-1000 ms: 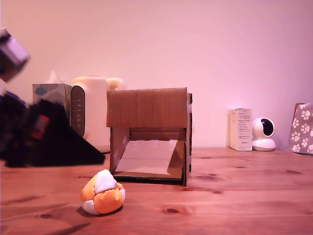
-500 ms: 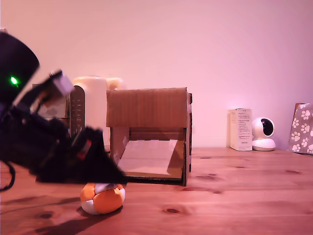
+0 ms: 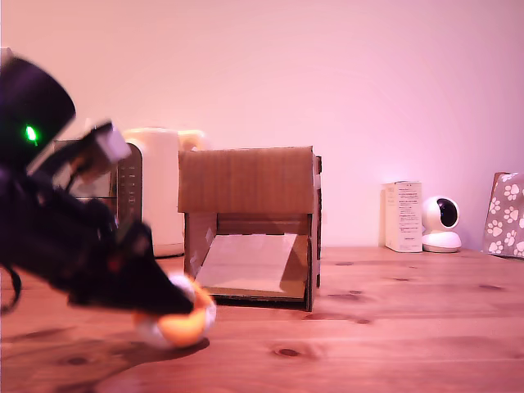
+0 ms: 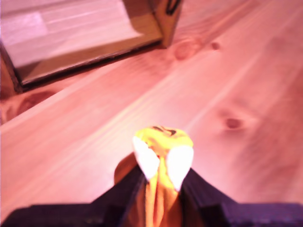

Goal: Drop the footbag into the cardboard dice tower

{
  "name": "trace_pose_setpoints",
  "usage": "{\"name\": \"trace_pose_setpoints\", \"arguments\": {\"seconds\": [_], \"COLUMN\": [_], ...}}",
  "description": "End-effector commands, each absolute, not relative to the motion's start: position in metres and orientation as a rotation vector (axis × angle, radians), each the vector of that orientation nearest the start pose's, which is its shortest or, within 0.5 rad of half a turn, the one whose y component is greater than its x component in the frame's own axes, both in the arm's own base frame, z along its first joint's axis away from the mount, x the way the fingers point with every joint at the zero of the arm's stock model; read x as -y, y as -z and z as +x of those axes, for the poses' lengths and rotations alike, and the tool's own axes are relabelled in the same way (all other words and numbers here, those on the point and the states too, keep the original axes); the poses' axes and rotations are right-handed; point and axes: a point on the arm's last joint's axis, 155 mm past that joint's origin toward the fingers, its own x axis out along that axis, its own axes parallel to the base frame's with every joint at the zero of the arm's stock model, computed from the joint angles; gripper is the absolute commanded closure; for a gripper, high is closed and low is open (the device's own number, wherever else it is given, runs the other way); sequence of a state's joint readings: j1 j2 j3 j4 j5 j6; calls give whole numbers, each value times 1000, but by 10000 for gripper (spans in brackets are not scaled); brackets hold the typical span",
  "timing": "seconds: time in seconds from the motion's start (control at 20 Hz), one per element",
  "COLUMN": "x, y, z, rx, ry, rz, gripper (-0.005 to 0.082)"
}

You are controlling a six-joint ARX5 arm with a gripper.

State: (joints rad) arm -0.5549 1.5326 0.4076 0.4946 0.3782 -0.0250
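Footbag (image 4: 162, 142) sits low on the wooden table (image 3: 393, 327), squeezed between the two black fingertips (image 4: 145, 161) of the gripper (image 4: 163, 163); the wrist view shows its orange and yellow panels bulging up between the pads, so the pincer is closed down tight on it. From the exterior view the ball (image 3: 184, 323) shows only as an orange and white blur under the dark arm (image 3: 74, 237), which reaches in from the exterior view's left with a green light glowing on it. Whether the ball touches the wood I cannot tell. Just behind it, toward the exterior view's right, stands the cardboard dice tower (image 3: 250, 180), its lower front open onto a sloped ramp. A cream appliance (image 3: 155, 188) stands behind the tower, and well off to the right are a small white box (image 3: 404, 216), a round white camera (image 3: 442, 223) and a paw-print bag (image 3: 506, 214).
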Motion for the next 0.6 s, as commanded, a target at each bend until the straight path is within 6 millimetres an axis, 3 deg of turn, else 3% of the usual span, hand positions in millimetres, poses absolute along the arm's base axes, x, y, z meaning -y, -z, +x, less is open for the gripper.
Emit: {"name": "trace_pose_setpoints", "arguments": {"seconds": [0.0, 0.35, 0.55], "x": [251, 247, 247], "y": [-58, -140, -194], "z": [272, 264, 271], "rx": [-597, -386, -182], "ry": [913, 931, 924], "rz": [29, 7, -8], "gripper": [737, 737, 737]}}
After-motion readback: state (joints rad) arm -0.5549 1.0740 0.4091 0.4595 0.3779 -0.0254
